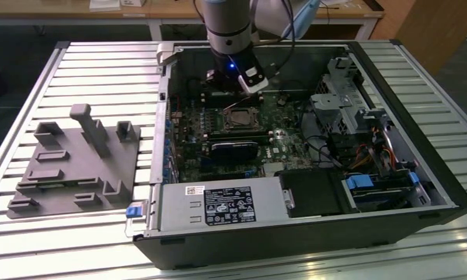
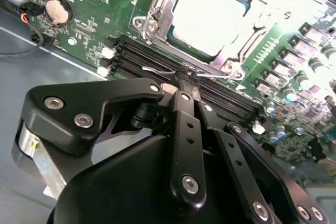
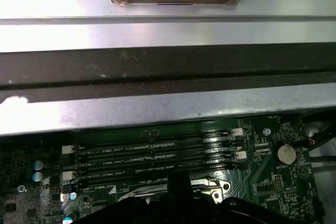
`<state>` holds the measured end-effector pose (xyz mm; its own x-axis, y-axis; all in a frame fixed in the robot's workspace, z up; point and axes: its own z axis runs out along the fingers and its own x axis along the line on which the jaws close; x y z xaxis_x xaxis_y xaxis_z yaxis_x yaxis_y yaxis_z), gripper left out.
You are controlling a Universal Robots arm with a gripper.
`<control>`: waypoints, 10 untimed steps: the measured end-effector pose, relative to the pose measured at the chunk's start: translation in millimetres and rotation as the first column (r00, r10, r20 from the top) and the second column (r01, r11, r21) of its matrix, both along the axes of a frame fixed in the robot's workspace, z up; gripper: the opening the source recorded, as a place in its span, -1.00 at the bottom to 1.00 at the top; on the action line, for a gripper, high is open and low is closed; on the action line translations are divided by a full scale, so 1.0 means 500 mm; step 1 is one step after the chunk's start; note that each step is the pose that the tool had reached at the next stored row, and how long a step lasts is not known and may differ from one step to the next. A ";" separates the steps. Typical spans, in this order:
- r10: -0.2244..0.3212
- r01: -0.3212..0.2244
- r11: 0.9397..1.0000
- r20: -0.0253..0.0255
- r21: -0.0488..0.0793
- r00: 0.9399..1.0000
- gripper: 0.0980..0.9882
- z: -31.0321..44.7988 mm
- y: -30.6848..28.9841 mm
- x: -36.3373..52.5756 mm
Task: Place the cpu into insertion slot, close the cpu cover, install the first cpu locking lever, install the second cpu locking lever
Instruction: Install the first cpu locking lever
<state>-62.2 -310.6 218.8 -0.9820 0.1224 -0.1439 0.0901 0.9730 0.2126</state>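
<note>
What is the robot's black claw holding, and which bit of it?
The black gripper looks pinched shut on the thin silver wire lever, gripping it about midway along the wire rather than at either end.

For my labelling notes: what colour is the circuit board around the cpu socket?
The circuit board is green, clearest in the second wrist view.

Green motherboard [image 2: 94, 3] speckled with silver solder points. Pale silver cpu [image 2: 210, 14] framed by the shiny silvery cpu cover [image 2: 157, 22]. Black pincer [image 2: 187, 83] with silver screw heads. Black memory slots [image 3: 152, 156] with white end clips. Ribbed silver desk [image 1: 101, 64], matte grey fixture plate [image 1: 70, 169], black computer case [image 1: 296, 248].
</note>
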 end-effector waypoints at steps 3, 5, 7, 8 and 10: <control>0.000 0.000 1.000 0.007 -0.001 1.000 -0.98 -0.003 0.000 0.001; -0.002 0.002 1.000 0.007 -0.004 1.000 -0.98 -0.003 0.000 0.001; -0.011 0.011 1.000 0.007 -0.005 1.000 -0.98 -0.004 0.000 0.001; -0.012 0.012 1.000 0.007 -0.005 1.000 -0.98 -0.004 0.000 0.001; -0.012 0.012 1.000 0.007 -0.005 1.000 -0.98 -0.004 0.000 0.001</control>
